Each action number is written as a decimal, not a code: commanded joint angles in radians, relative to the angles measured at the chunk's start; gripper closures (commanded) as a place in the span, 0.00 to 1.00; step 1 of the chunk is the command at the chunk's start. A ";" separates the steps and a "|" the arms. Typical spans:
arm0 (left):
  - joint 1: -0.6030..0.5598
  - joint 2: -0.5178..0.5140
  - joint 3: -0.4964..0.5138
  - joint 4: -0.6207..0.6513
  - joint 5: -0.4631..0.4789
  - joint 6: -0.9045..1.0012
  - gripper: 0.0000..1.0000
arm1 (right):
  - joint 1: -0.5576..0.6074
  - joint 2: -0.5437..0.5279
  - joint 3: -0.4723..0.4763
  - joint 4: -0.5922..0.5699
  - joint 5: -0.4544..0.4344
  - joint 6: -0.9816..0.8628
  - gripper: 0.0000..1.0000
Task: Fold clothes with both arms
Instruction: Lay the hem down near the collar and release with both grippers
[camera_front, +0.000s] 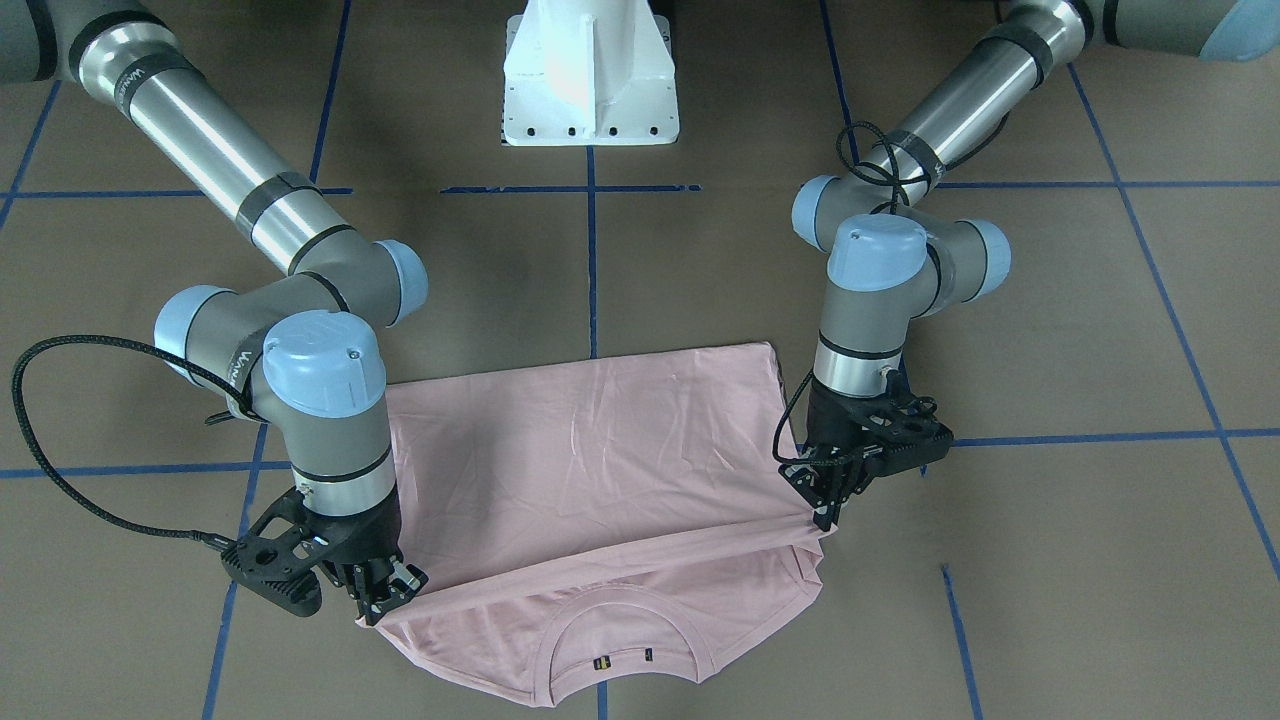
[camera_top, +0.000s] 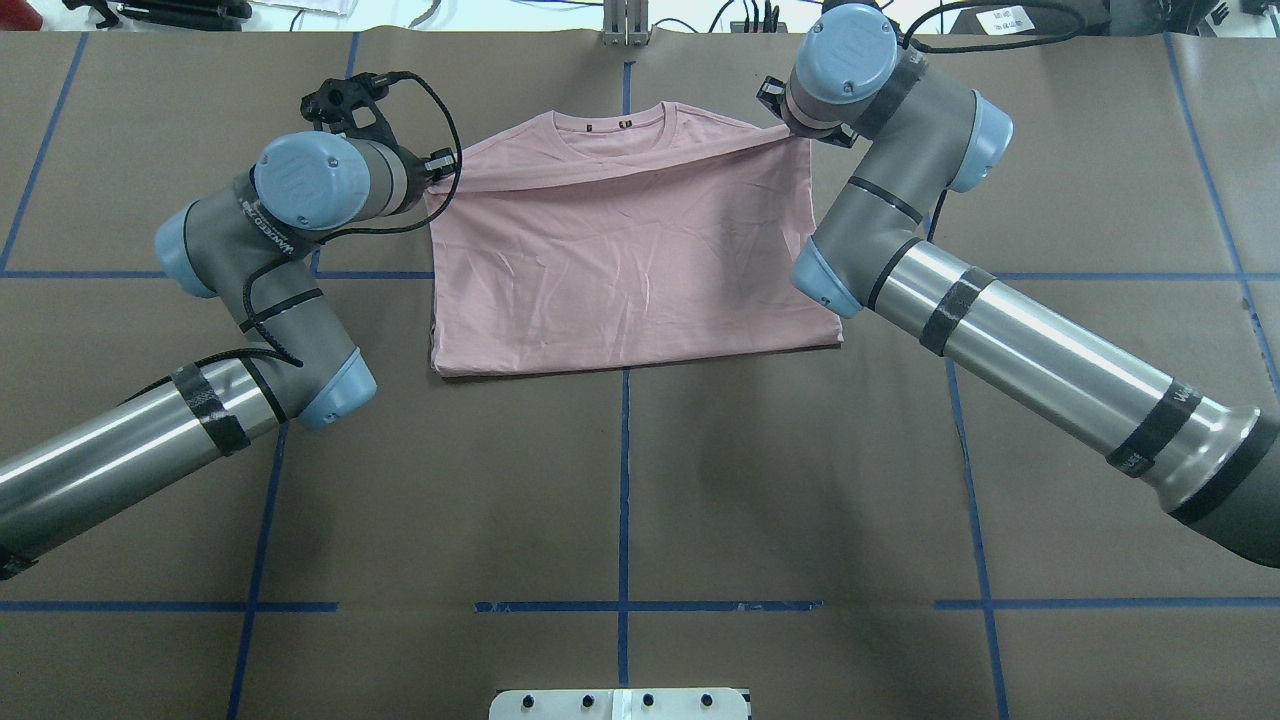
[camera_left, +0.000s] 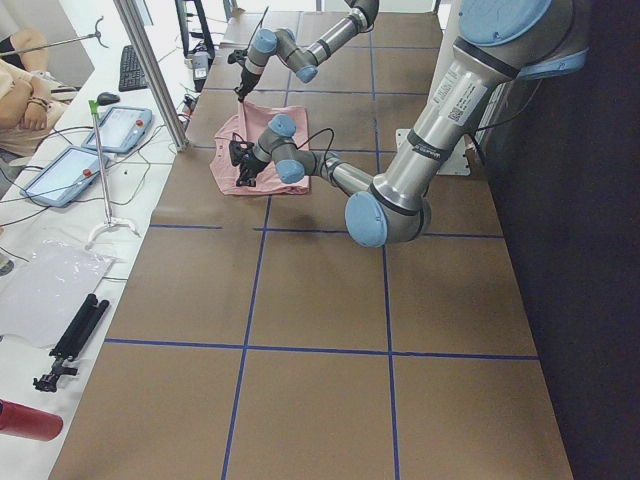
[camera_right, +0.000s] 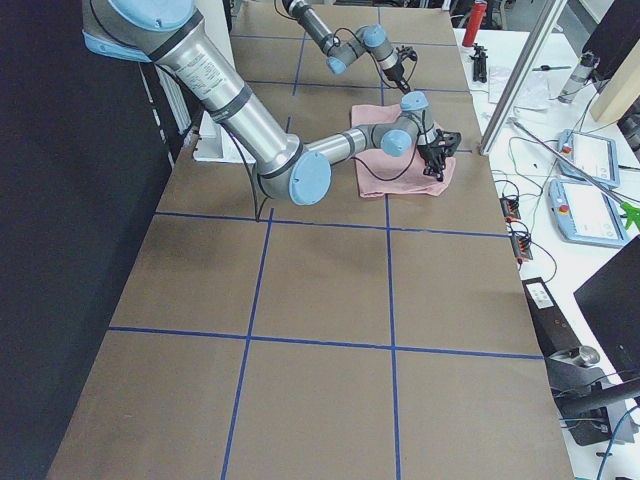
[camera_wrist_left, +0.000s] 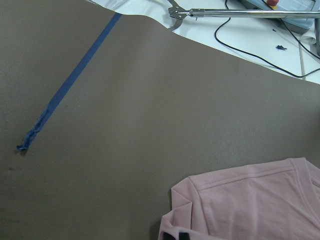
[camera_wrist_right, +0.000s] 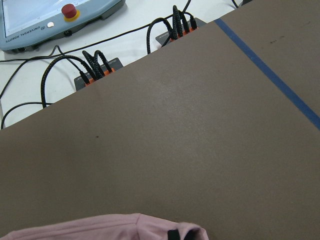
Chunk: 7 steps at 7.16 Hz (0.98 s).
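Observation:
The pale pink T-shirt (camera_top: 630, 260) lies folded across the far middle of the table. Its ribbed collar (camera_front: 620, 625) peeks out on the far side from under the top layer. My left gripper (camera_front: 822, 512) is shut on one corner of that top layer, seen also in the overhead view as the left gripper (camera_top: 437, 172). My right gripper (camera_front: 388, 600) is shut on the opposite corner, and the fabric edge stretches taut between the two, slightly raised above the collar. The overhead view hides the right gripper (camera_top: 800, 132) mostly under its wrist. Each wrist view shows pink cloth (camera_wrist_left: 250, 205) (camera_wrist_right: 100, 227) at its bottom edge.
The white pedestal base (camera_front: 590, 80) stands at the robot's side of the table. Blue tape lines (camera_top: 624, 480) cross the brown surface. Beyond the far edge lie cables (camera_wrist_right: 170, 30), teach pendants (camera_left: 70, 170) and tools on a white bench. A person's arm (camera_left: 25, 95) rests there.

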<state>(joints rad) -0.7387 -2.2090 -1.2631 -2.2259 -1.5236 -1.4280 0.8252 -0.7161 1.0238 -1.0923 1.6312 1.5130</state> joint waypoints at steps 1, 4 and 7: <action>-0.001 0.000 0.008 -0.008 -0.001 0.014 1.00 | -0.001 0.007 -0.014 0.000 -0.001 -0.001 1.00; -0.001 -0.003 0.004 -0.009 -0.003 0.009 0.75 | -0.003 0.009 -0.024 0.000 -0.001 0.001 0.53; -0.004 0.008 -0.062 -0.006 -0.004 0.011 0.68 | 0.008 -0.014 0.071 0.002 -0.007 0.013 0.41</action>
<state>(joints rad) -0.7412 -2.2048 -1.2984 -2.2333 -1.5276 -1.4173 0.8256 -0.7139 1.0293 -1.0922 1.6225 1.5159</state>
